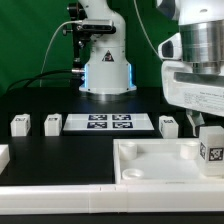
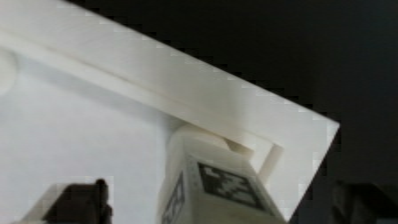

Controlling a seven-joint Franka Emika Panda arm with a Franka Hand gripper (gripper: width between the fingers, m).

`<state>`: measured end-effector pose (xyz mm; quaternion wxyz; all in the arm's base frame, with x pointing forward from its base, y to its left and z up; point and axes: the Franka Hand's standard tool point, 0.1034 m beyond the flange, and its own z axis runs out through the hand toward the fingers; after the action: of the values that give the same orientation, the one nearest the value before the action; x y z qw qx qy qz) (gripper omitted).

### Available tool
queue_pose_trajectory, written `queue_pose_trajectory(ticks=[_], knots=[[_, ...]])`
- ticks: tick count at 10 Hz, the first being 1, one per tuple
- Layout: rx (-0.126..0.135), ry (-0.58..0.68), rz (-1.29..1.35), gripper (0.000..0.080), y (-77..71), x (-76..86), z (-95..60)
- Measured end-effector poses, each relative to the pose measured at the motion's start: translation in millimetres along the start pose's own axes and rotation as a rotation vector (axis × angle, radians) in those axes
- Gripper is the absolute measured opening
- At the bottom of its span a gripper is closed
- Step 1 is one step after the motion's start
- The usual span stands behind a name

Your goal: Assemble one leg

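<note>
The leg point(image 1: 210, 148), a small white block with a black-and-white tag, stands at the near right corner of the large white tray-like part point(image 1: 150, 160), slightly tilted. My gripper point(image 1: 208, 124) hangs right over its top. In the wrist view the leg point(image 2: 217, 185) sits at the tray's corner socket point(image 2: 267, 152). It lies between my fingers point(image 2: 80, 205), with a gap showing between the finger and the leg. The jaws stand open around it. The leg's lower end in the socket is partly hidden.
Three more legs lie on the black table: two at the exterior view's left point(image 1: 20, 125) point(image 1: 52, 124) and one at the right point(image 1: 168, 125). The marker board point(image 1: 108, 123) lies between them. The arm's base point(image 1: 106, 60) stands behind. Another white part point(image 1: 3, 155) sits at the left edge.
</note>
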<state>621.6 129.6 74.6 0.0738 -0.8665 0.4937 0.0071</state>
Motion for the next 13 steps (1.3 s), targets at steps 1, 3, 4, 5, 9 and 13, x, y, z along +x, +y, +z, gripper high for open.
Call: queue_pose_trajectory(ticks=[1, 3, 4, 5, 9, 13], knots=[[-0.001, 0.001, -0.155, 0.064, 0.1, 0.2, 0.1], [-0.003, 0.002, -0.372, 0.0648, 0.1, -0.1, 0.3], [-0.009, 0.008, -0.525, 0.0649, 0.2, 0.2, 0.2], [-0.018, 0.016, -0.667, 0.0649, -0.2, 0.1, 0.0], [-0.056, 0.03, -1.197, 0.0649, 2.4, 7.3, -0.8], [-0.053, 0.03, -1.206, 0.0377, 3.0, 9.4, -1.1]])
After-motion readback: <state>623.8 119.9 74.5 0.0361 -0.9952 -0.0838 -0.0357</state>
